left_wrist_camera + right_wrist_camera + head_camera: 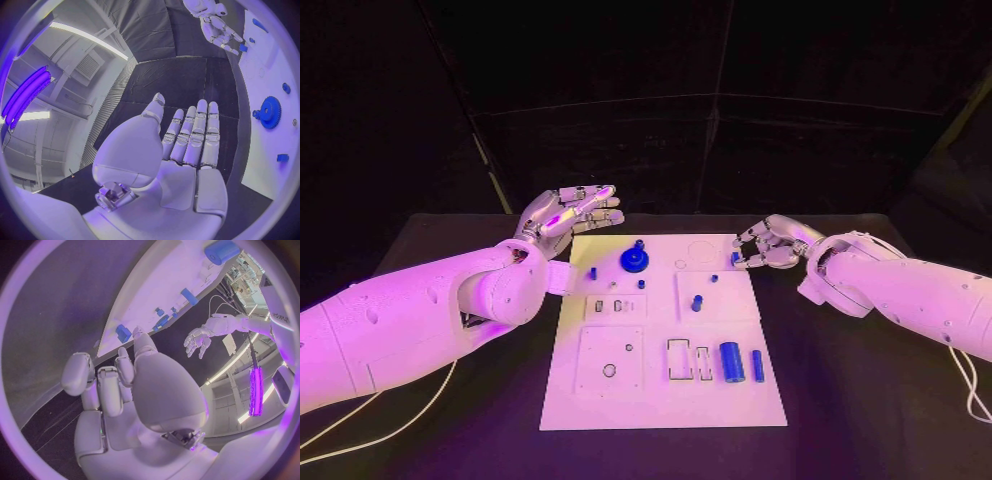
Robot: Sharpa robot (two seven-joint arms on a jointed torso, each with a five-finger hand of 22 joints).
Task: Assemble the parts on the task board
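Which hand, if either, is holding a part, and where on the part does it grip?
The right hand holds nothing yet, its fingers still open around a small blue part, at the board's far right edge. The left hand holds nothing, fingers extended.

head: high, looking down on task board | wrists: close behind own hand | shared: board's far end

no readable text anywhere tbh. the task board has outlines and cutouts but no lettering or numbers i can make out, and the blue parts are plain. the right wrist view shows some dark marks on the other arm, too blurry to read.
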